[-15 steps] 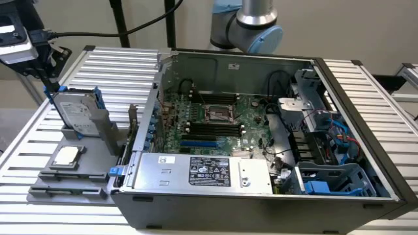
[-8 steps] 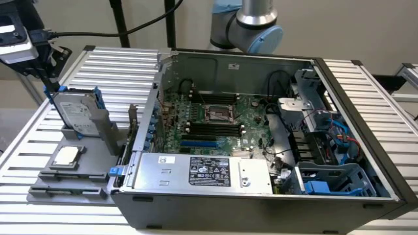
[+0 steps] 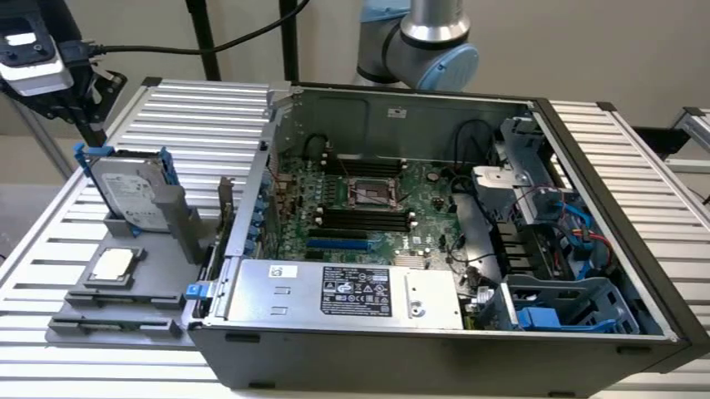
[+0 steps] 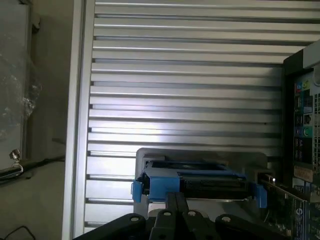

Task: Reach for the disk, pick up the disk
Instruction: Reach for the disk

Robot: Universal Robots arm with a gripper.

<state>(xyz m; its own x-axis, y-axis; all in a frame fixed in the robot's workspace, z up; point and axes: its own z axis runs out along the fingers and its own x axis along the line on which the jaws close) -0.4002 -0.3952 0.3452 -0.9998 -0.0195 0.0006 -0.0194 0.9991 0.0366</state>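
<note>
Nearest the exterior camera, the open computer case (image 3: 444, 357) is lying on its side on the slatted metal table (image 3: 45, 241). A large silver box with a black label (image 3: 355, 291) is sitting along the case's near wall, with the green motherboard (image 3: 367, 195) showing behind it. To the exterior view's left of the case, a grey tray (image 3: 83, 320) is resting on the slats and carrying a small square silver chip (image 3: 115, 264). Just behind that tray, the disk (image 3: 131, 193) is standing on edge in a grey stand (image 3: 183, 220) and leaning back slightly. Its labelled silver face is facing the camera and its blue rails (image 3: 165, 166) are running up its edges. The gripper (image 3: 93, 137) is hanging right above the disk's far top corner, its tips reaching down to the blue rail there; whether they are touching it is not clear. In the wrist view the gripper (image 4: 176, 196) is hovering over the top edge of the disk (image 4: 200, 184). Its two black fingers (image 4: 171, 202) are lying side by side, drawn narrow with barely a seam between them and nothing clamped in it. Farthest back, the grey robot arm (image 3: 427, 41) is rising behind the case's rear wall.
</note>
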